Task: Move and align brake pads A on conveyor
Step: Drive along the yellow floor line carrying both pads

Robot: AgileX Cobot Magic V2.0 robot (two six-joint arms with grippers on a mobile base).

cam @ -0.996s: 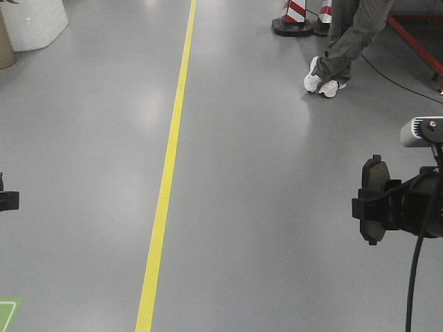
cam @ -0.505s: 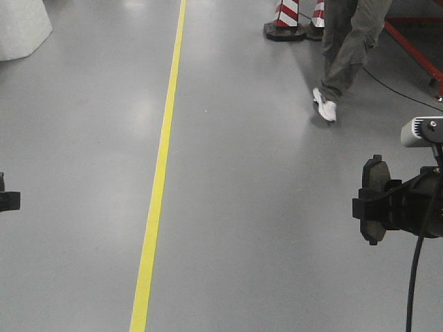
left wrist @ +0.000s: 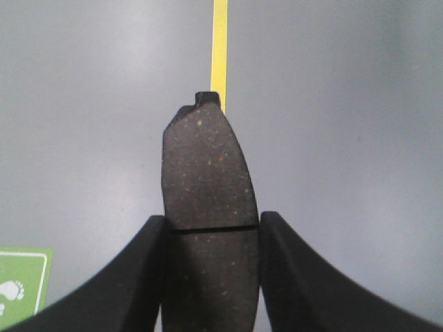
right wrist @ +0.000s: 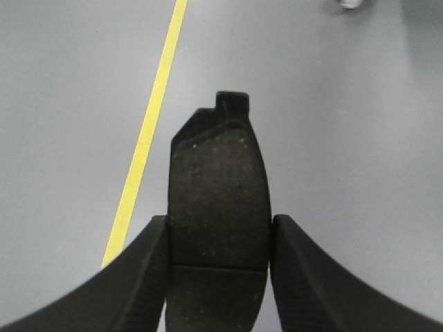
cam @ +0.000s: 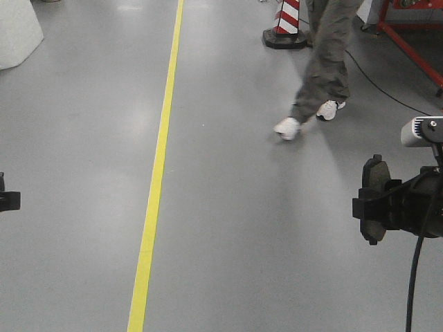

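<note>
Both hands are full: the left hand [left wrist: 211, 220] is clamped on one brake pad [left wrist: 205, 166], whose tip sits over the yellow line [left wrist: 220, 41] in its wrist view. The right hand [right wrist: 218, 223] is clamped on a second brake pad [right wrist: 218, 173] out to the right of that line. Each pad is pinched across its width near the cross groove and juts forward over bare floor [cam: 228, 228]. Only the red frame of a conveyor shows, at the far right edge of the front view, so I'd call this the carrying leg. Biggest worry is the person [cam: 325, 69] mid-stride right of the line, on the right hand's side; a base rolling that way could meet those legs. Next, the black cable [cam: 377, 84] lying further right of the line could snag a wheel. Smallest: a jolt could slide a pad out of its pinch, with nothing beneath to catch it
</note>
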